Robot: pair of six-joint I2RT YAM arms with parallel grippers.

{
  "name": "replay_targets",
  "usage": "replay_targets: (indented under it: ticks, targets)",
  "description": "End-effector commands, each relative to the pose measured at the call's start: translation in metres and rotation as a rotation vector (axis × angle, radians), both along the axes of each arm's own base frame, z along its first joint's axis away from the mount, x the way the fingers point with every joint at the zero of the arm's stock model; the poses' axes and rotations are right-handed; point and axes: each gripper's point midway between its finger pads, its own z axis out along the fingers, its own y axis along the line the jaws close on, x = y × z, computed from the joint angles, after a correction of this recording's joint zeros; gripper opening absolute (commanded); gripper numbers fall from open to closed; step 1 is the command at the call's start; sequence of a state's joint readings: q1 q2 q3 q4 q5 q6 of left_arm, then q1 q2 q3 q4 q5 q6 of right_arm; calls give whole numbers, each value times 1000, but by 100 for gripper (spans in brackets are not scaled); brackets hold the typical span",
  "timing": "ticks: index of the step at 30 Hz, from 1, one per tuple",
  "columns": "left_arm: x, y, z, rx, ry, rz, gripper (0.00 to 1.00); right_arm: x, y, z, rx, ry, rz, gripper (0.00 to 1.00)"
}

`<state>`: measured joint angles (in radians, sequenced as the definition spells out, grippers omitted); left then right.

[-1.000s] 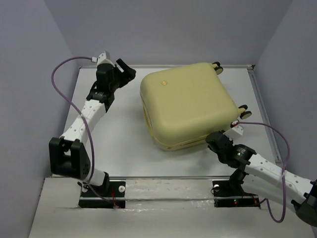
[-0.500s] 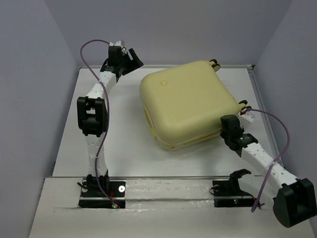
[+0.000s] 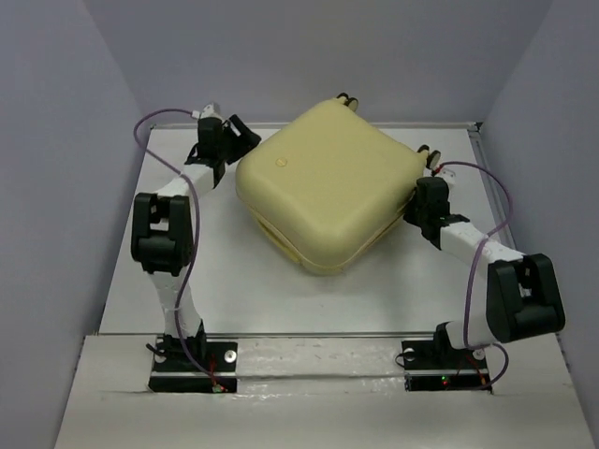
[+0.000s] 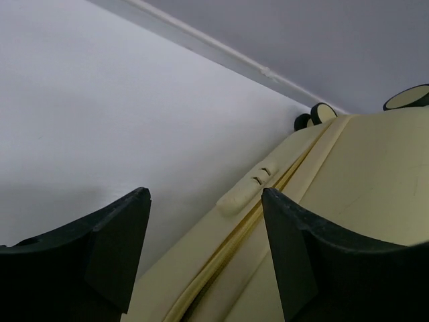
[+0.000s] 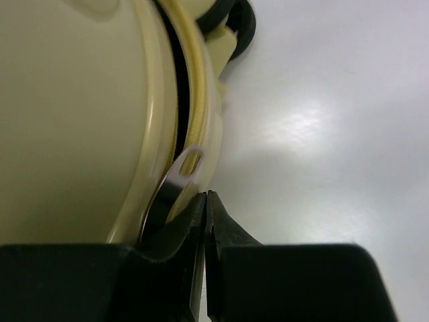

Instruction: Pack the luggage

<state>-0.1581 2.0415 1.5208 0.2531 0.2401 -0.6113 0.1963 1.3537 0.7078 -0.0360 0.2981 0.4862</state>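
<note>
Pale yellow hard-shell suitcase (image 3: 323,192) has swung anticlockwise in the top view over the last second and slid toward the far left of the bench (image 3: 234,290). It lies flat, lid down, caster wheels (image 3: 429,154) now on its far-right side.

Right arm followed it. It was at the suitcase's near corner and is now folded elbow-high, with the right pincer (image 3: 416,201) against the suitcase's right edge just below a caster. That pincer is clenched. In the wrist view the metal zipper pull (image 5: 182,171) sits right at its tips, but I can't tell if it's actually pinched. A dark gap shows along the seam there, so that stretch reads as unzipped.

Left arm has lowered its elbow, and the left pincer (image 3: 245,138) is at the suitcase's far-left corner, released, jaws wide, not touching the shell.

My read: contents are in, the case was turned to bring the zipper run within reach, and closing is what's left.
</note>
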Motion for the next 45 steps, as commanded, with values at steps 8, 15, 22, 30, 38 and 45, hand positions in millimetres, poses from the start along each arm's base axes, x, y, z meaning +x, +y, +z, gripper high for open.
replay_targets:
  ticks: [8,15,22,30,38,45]
  targets:
    - [-139,22,12,-82,-32,110,77,90,189,121,451,-254,760,37]
    - [-125,73,118,33,-136,179,84,100,167,141,392,-178,597,59]
    - [-189,96,246,71,-388,207,86,46,130,134,294,-174,510,58]
    - [-310,-18,168,-21,-339,-157,48,-60,130,115,338,-361,720,9]
    - [-419,-96,63,-124,-143,-481,26,-101,129,82,391,-417,767,10]
    - [-408,-111,8,2,-85,-431,30,-99,137,61,396,-421,816,33]
